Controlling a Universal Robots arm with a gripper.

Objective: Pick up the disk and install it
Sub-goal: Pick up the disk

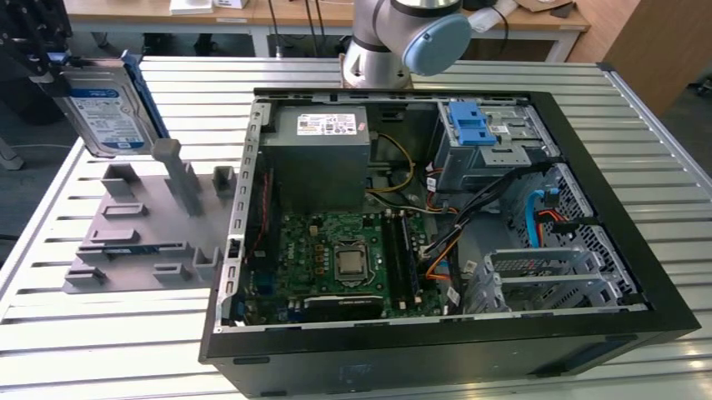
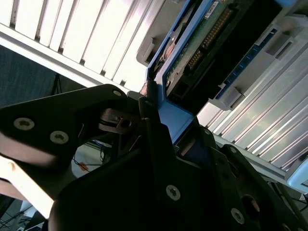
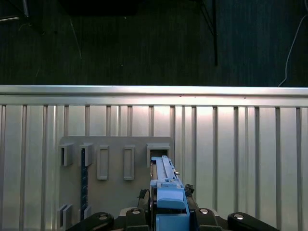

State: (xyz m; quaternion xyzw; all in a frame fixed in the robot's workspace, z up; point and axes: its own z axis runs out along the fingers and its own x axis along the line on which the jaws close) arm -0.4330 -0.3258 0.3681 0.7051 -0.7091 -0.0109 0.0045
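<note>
The jaws are closed on the blue carrier frame at the upper end of the disk point(image 1: 106, 107), as the second wrist view shows. The disk hangs upright at the far left, above the grey fixture point(image 1: 133, 221) and apart from it. I judge the disk stiff, rather heavy for its size, and fragile against knocks. Its plastic frame is smooth and may bend a little, so a hold on the frame edges, not on the label or the circuit side, looks right.

For room, near, bare counter point(image 1: 100, 333) lies left of the computer case point(image 1: 445, 354). The upright posts of the fixture stand just under the disk. Farther, the left wall of the case and the power supply point(image 1: 323, 154) come between the disk and the drive cage point(image 1: 495, 146) at the far right, with cables point(image 1: 523, 179) just beside it.
</note>
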